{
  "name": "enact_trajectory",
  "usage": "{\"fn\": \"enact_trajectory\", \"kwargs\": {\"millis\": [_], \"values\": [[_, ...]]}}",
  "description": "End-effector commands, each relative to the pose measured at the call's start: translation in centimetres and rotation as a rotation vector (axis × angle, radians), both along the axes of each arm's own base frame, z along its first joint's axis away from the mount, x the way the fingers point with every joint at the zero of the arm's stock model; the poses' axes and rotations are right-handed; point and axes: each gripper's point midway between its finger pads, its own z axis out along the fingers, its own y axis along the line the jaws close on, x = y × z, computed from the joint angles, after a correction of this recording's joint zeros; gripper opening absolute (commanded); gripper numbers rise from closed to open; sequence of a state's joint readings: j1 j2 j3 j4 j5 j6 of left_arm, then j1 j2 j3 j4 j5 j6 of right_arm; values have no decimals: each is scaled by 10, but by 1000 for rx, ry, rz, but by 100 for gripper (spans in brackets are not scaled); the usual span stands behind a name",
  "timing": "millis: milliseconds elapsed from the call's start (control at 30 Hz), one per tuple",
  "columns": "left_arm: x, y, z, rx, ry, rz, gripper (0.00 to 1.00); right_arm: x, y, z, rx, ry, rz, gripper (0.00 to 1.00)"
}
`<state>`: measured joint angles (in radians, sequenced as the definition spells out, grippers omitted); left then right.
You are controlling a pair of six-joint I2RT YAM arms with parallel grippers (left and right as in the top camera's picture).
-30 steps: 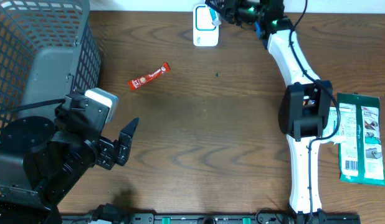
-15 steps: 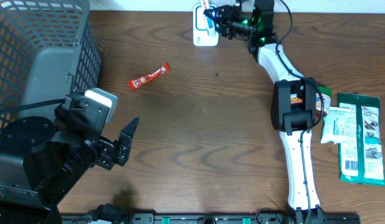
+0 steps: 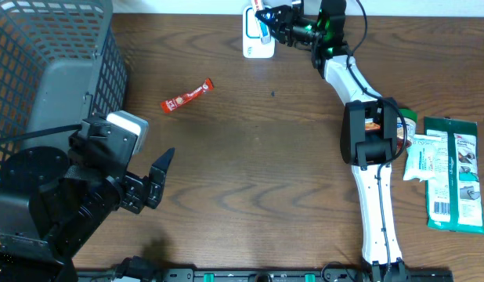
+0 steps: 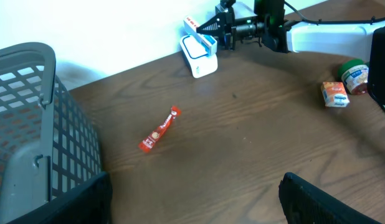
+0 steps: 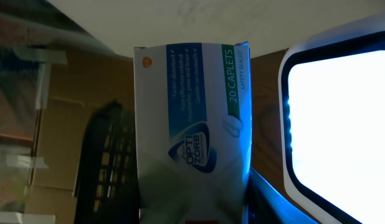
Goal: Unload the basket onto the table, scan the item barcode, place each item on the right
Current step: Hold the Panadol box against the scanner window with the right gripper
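Box (image 3: 261,17), top centre of overhead frame, pinched in right gripper (image 3: 275,16) just beside scanner (image 3: 258,47). Turn barcode side square to lit window (image 5: 342,130), steady. Left gripper (image 3: 157,178), lower left, spread wide, empty.

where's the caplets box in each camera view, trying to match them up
Overhead: the caplets box is at the top edge, near the middle, overlapping the white scanner.
Left wrist: the box is top centre, by the wall, just above the scanner.
Right wrist: the box fills the middle, close up.
Shared landmark: the scanner, whose lit window is on the right in the right wrist view.
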<state>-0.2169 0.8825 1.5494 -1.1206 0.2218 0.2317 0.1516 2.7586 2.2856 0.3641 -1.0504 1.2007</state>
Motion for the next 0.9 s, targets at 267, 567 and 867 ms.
{"fn": "enact_trajectory", "kwargs": {"millis": [267,567,867], "values": [[0,1,2,-2,-3,10,86,-3,-11,-22,34,117,35,1],[0,1,2,-2,-3,10,86,-2,-25,-24,58,197,28,1],[0,2,2,-2,-2,10,86,-11,2,-21,38,122,70,1]]}}
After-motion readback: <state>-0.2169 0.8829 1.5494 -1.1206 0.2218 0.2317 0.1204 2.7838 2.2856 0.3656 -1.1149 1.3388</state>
